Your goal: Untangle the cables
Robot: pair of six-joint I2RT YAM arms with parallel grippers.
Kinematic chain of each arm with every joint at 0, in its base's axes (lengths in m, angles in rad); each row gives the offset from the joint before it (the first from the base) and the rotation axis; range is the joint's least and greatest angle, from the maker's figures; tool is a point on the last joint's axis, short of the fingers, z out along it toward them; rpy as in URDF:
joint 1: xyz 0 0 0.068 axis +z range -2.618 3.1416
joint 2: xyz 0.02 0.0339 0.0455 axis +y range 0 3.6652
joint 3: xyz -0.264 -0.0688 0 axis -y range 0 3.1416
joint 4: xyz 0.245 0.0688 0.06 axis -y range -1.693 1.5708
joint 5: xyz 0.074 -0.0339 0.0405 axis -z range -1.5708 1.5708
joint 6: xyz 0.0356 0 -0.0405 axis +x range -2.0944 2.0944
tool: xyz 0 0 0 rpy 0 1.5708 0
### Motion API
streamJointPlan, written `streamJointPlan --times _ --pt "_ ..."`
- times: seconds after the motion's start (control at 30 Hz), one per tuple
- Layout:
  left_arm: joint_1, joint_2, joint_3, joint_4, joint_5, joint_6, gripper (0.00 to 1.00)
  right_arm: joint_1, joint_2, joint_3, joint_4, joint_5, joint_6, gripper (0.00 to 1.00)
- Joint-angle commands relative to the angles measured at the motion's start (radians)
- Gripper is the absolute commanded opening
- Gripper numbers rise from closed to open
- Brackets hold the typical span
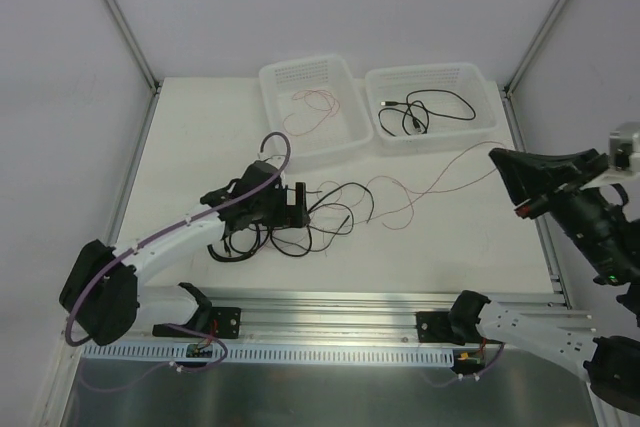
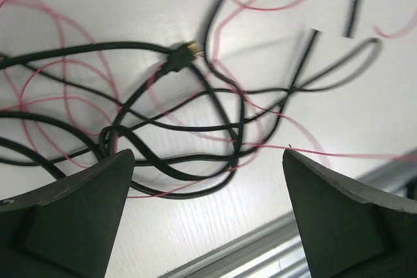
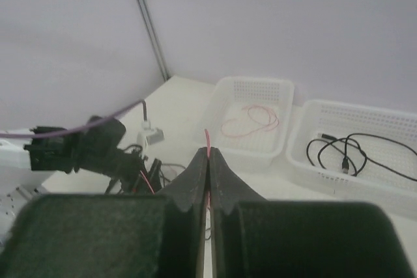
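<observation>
A tangle of black and red cables [image 1: 320, 215] lies mid-table. My left gripper [image 1: 296, 205] hovers just over it, open, nothing between its fingers. In the left wrist view the black cables [image 2: 176, 128] with a small plug [image 2: 184, 53] and thin red loops lie beyond the open left gripper [image 2: 208, 161]. My right gripper [image 1: 497, 159] is raised at the right, shut on a red cable [image 1: 455, 159] that stretches from the tangle up to it. In the right wrist view the right gripper [image 3: 208, 155] pinches that red cable [image 3: 208, 138], whose end pokes out above the tips.
Two white baskets stand at the back: the left one [image 1: 275, 112] holds a red cable [image 1: 318, 102], the right one [image 1: 440, 139] a black cable [image 1: 425, 112]. An aluminium rail [image 1: 350, 307] runs along the table's near edge.
</observation>
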State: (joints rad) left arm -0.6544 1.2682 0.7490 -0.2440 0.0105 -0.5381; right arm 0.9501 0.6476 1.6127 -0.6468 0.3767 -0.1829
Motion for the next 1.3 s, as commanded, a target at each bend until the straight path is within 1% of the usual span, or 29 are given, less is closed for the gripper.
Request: streamJointPlan --times 0.0,0.07,0.1,0.2,0.33,0.47,0.5,0.6,0.67,0.7,0.8,0.87,0.9,0.93,1.0,1.03,1.13,1.17,1.2,1.23,1.27 --pt "-0.021 -0.142 0.036 0.044 0.166 0.19 0.99 0.003 0.075 -0.02 -0.06 -0.073 0.052 0.01" --pt "-0.034 -0.187 0.032 0.1 0.21 0.253 0.99 0.003 0.087 -0.031 -0.062 -0.111 0.063 0.01" --pt "-0.043 -0.217 0.026 0.119 0.254 0.283 0.99 0.004 0.098 -0.034 -0.062 -0.133 0.071 0.01" --pt "-0.091 -0.228 0.032 0.198 0.293 0.335 0.99 0.003 0.113 -0.03 -0.062 -0.16 0.076 0.01" --pt "-0.174 -0.153 0.079 0.233 0.333 0.403 0.99 0.004 0.113 -0.01 -0.066 -0.157 0.068 0.01" --pt "-0.256 -0.037 0.131 0.241 0.405 0.454 0.99 0.004 0.101 0.009 -0.082 -0.137 0.063 0.01" --pt "-0.27 -0.02 0.148 0.271 0.407 0.461 0.99 0.004 0.1 0.007 -0.085 -0.133 0.063 0.01" --pt "-0.321 0.046 0.183 0.282 0.385 0.48 0.99 0.004 0.09 -0.002 -0.085 -0.136 0.074 0.01" --pt "-0.335 0.088 0.196 0.288 0.339 0.486 0.98 0.004 0.087 -0.005 -0.085 -0.139 0.082 0.01" --pt "-0.344 0.098 0.207 0.291 0.318 0.486 0.96 0.003 0.087 -0.005 -0.086 -0.143 0.083 0.01" --pt "-0.355 0.134 0.214 0.318 0.195 0.483 0.94 0.004 0.081 -0.005 -0.086 -0.16 0.092 0.01" --pt "-0.363 0.138 0.205 0.368 0.12 0.492 0.91 0.003 0.078 -0.008 -0.086 -0.167 0.095 0.01" --pt "-0.363 0.138 0.194 0.388 0.111 0.492 0.9 0.004 0.073 -0.011 -0.086 -0.17 0.102 0.01" --pt "-0.363 0.141 0.194 0.403 0.106 0.492 0.83 0.004 0.07 -0.019 -0.086 -0.17 0.103 0.01" --pt "-0.364 0.154 0.199 0.42 0.127 0.489 0.75 0.003 0.06 -0.03 -0.083 -0.167 0.111 0.01" --pt "-0.364 0.163 0.2 0.422 0.141 0.484 0.67 0.004 0.055 -0.036 -0.083 -0.164 0.111 0.01" --pt "-0.369 0.166 0.194 0.436 0.174 0.461 0.51 0.003 0.043 -0.054 -0.079 -0.147 0.114 0.01" --pt "-0.373 0.162 0.181 0.445 0.171 0.451 0.24 0.004 0.04 -0.063 -0.079 -0.136 0.114 0.01" --pt "-0.375 0.155 0.174 0.451 0.166 0.443 0.12 0.003 0.038 -0.066 -0.077 -0.13 0.114 0.01" --pt "-0.375 0.137 0.168 0.453 0.16 0.434 0.03 0.004 0.037 -0.069 -0.08 -0.122 0.109 0.01" --pt "-0.375 0.125 0.162 0.451 0.151 0.423 0.0 0.004 0.037 -0.074 -0.083 -0.107 0.108 0.01"
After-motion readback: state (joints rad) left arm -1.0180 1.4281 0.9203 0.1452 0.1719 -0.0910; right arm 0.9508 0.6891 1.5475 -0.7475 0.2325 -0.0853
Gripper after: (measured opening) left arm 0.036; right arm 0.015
